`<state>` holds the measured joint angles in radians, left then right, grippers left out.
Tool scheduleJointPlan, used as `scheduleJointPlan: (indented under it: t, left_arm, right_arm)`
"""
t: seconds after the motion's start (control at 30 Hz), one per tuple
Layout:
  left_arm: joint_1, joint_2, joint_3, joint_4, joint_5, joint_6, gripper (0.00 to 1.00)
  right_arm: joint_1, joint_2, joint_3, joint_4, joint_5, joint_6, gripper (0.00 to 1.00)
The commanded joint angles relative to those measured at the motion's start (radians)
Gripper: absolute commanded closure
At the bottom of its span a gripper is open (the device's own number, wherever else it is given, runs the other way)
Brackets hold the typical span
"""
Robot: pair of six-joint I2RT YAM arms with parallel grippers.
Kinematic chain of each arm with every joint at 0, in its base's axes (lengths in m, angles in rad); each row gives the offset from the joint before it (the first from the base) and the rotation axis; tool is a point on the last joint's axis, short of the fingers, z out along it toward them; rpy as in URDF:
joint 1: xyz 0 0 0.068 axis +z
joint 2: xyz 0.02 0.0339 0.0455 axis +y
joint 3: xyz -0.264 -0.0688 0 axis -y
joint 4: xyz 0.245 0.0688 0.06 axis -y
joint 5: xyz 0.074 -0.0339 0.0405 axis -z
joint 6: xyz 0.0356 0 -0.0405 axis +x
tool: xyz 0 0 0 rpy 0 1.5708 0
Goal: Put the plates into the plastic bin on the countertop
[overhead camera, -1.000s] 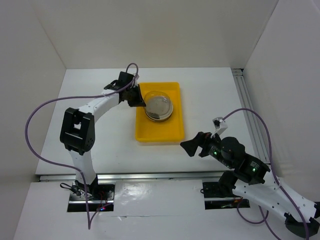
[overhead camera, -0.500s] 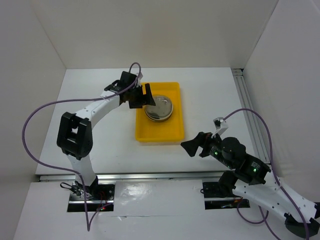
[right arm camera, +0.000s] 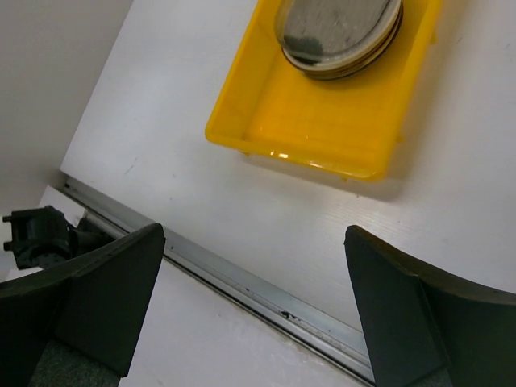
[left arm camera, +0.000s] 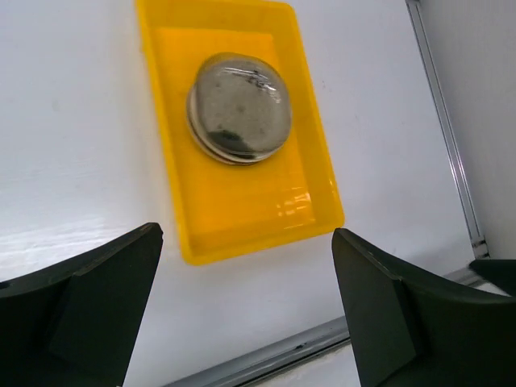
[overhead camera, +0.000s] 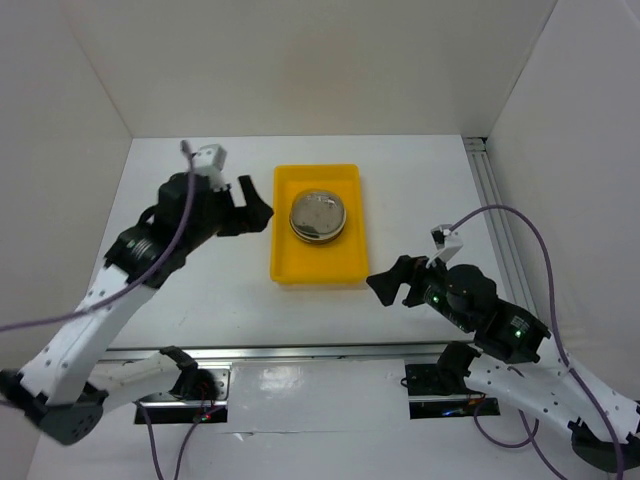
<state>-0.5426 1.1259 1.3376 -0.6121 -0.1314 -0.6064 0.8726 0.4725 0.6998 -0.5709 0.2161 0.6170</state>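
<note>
Hovering over the left part of the flat white countertop, the left gripper has its two black fingers spread wide with nothing between them. It sits just beside the left rim of the bright yellow shallow rectangular plastic bin. Its wrist camera looks down past the spread fingers onto that bin from above.

The bin lies mid-counter with its long side running front to back. In its far half rests a neat stack of small round plates, the top one clear glass with a grey, dark-blotched look showing through. How many are stacked I cannot tell. The near half of the bin is bare yellow.

Further right, the right gripper hangs near the bin's near right corner, raised off the counter, fingers likewise wide apart and holding nothing. Its wrist view shows the stack, the bin and the metal rail along the counter's front edge.
</note>
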Motion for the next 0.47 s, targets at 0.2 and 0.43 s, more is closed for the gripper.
scheduleJointPlan:
  t: [0.2,0.43]
  left_arm:
    - [0.003,-0.501,-0.199,-0.359,-0.211,-0.036,0.0]
    - [0.003,-0.607,-0.262,-0.431,-0.152,-0.085,0.0]
  right_arm:
    - [0.006,0.038,0.251,-0.147,0.17,-0.086,0.0]
    - [0.006,0.058,0.264,-0.17,0.229,-0.086,0.0]
